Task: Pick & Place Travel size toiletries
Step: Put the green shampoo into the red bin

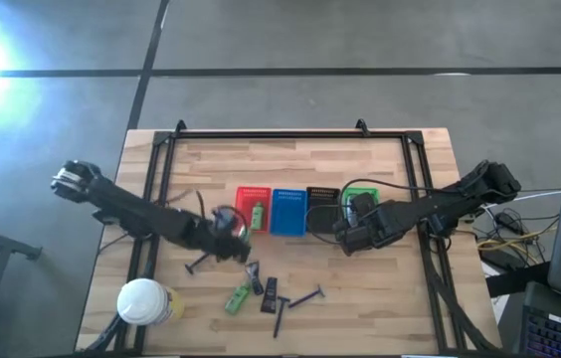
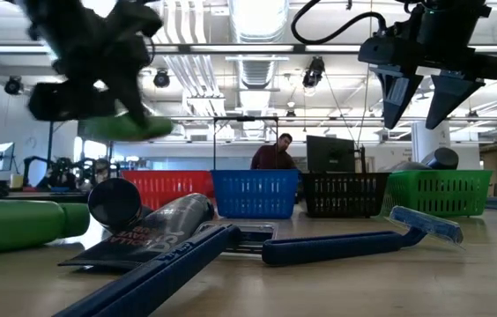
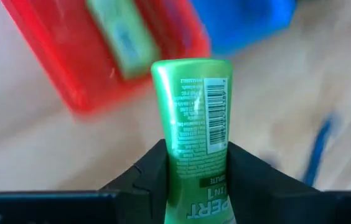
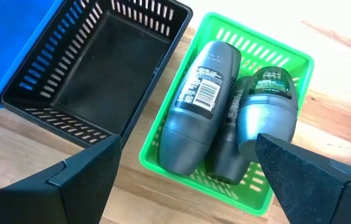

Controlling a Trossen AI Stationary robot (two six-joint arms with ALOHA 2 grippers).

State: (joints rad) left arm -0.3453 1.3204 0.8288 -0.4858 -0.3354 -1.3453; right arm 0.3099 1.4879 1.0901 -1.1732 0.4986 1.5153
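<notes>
Nearest the table's front edge in the low view we see a blue-handled razor lying flat on the pale wood-plank table, its slim plastic handle smooth and its head tilted up. Beside it lie a dark glossy tube with a round black cap and, at the far left, a green bottle on its side. From above, these loose pieces sit in a cluster near the front, close to the large white-lidded yellow container.

Farther in, the left gripper hovers just in front of the red basket, clenched on a green tube. We see the tube's shiny plastic body with a barcode label pinched between the two dark fingers, its flat end pointing forward toward the basket. Another green bottle already lies inside the red basket.

Beyond stand the slatted plastic baskets in a row: red, blue basket, black basket, green basket. The right gripper hangs above the green one with its fingers spread and empty. In that basket we see grey oblong containers packed side by side.
</notes>
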